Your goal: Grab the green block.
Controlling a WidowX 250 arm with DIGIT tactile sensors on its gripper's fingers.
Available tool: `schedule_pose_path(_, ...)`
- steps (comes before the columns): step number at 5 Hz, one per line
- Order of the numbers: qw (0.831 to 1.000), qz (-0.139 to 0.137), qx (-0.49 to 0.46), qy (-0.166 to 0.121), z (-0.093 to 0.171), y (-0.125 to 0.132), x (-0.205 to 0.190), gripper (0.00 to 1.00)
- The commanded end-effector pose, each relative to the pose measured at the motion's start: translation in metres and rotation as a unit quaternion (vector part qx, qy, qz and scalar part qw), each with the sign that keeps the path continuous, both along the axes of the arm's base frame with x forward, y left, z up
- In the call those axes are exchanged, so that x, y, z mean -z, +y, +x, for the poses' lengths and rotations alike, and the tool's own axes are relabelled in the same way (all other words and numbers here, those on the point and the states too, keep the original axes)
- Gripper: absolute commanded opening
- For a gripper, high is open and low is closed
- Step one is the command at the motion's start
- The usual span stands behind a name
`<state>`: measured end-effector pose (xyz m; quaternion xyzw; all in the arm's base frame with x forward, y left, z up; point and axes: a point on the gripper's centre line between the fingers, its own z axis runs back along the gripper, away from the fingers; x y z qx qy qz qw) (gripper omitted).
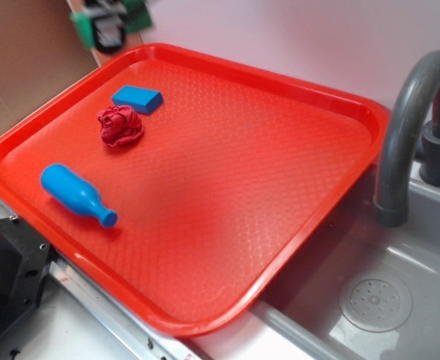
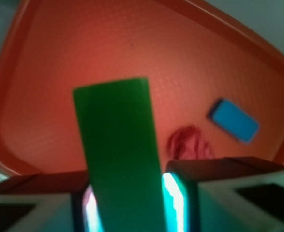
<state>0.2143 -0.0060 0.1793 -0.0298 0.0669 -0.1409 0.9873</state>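
Observation:
In the wrist view the green block (image 2: pixel 118 150) stands lengthwise between my two fingers, filling the gap and sticking out well ahead of them. My gripper (image 2: pixel 129 205) is shut on it, lifted high above the red tray (image 2: pixel 59 58). In the exterior view the gripper (image 1: pixel 109 22) shows only as a blurred shape at the top left edge, above the tray's far corner, with bits of green (image 1: pixel 137 13) around it.
On the tray (image 1: pixel 279 150) lie a small blue block (image 1: pixel 137 98), a crumpled red cloth (image 1: pixel 120 125) and a blue bottle on its side (image 1: pixel 76 193). A grey faucet (image 1: pixel 411 112) and a sink (image 1: pixel 377 300) are to the right.

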Motion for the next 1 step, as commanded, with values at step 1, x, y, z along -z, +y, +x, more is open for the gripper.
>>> schedule_pose_path(1,0.983,0.026,-0.181,-0.029,-0.0138,-0.0324,-0.0022,0.00)
